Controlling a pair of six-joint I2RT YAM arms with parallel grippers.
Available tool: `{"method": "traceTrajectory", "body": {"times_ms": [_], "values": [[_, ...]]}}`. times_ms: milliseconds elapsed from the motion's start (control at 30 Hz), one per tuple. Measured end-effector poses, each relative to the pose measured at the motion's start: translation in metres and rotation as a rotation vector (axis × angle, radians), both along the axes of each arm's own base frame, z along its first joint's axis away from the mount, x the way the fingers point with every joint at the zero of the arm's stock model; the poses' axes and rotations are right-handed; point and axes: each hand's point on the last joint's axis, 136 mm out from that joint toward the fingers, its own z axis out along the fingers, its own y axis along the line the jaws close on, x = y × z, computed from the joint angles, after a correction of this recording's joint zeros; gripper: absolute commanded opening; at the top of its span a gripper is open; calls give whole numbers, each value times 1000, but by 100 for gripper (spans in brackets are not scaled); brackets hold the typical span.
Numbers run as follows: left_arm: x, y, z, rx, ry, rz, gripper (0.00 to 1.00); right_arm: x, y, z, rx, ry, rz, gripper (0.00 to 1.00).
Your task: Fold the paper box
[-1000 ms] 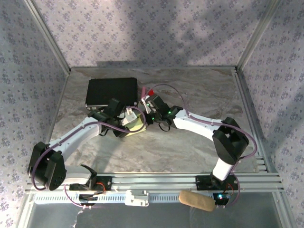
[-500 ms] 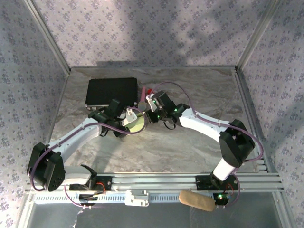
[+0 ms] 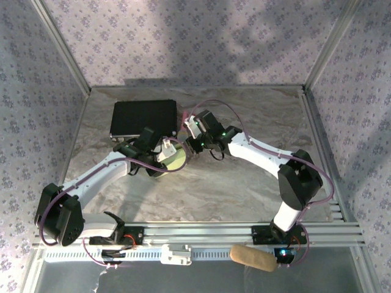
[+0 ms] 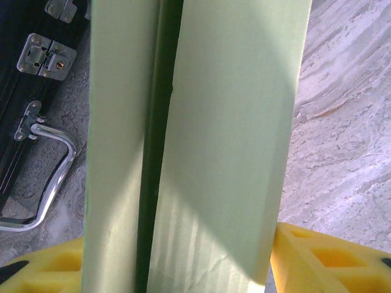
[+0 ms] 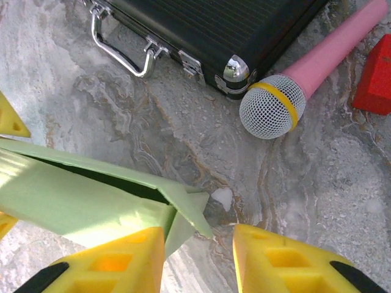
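The paper box (image 4: 232,122) is pale green card, partly folded into a long sleeve with a dark open slit. My left gripper (image 4: 177,244) is shut on it, a yellow finger (image 4: 317,256) at each side. From above, the box (image 3: 175,160) sits at that gripper (image 3: 168,155), mid-table. In the right wrist view the box (image 5: 79,201) lies at lower left, its pointed end flap reaching toward the gap. My right gripper (image 5: 198,235) is open well above the table, with its left finger (image 5: 116,262) against the box's end and bare table between the fingers. From above it (image 3: 188,146) is right beside the box.
A black case (image 3: 143,118) with a metal handle (image 5: 119,52) lies just behind the box. A pink microphone (image 5: 305,79) and a red block (image 5: 376,76) rest right of the case. A tan object (image 3: 252,257) lies beyond the near rail.
My right gripper has shifted a little up and left, toward the case and the box's end. The left arm has kept still with the box in its grip.
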Motion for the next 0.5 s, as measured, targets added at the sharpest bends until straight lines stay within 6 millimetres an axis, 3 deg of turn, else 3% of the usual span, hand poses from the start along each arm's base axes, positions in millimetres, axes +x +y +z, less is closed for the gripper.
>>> {"method": "traceTrajectory", "body": {"times_ms": [133,500], "values": [[1,0,0,-2,-3,0,58,-1,-1,-7,-9,21,15,34],[3,-2,1,-7,-12,-3,57,-8,10,0,24,32,88,33]]}}
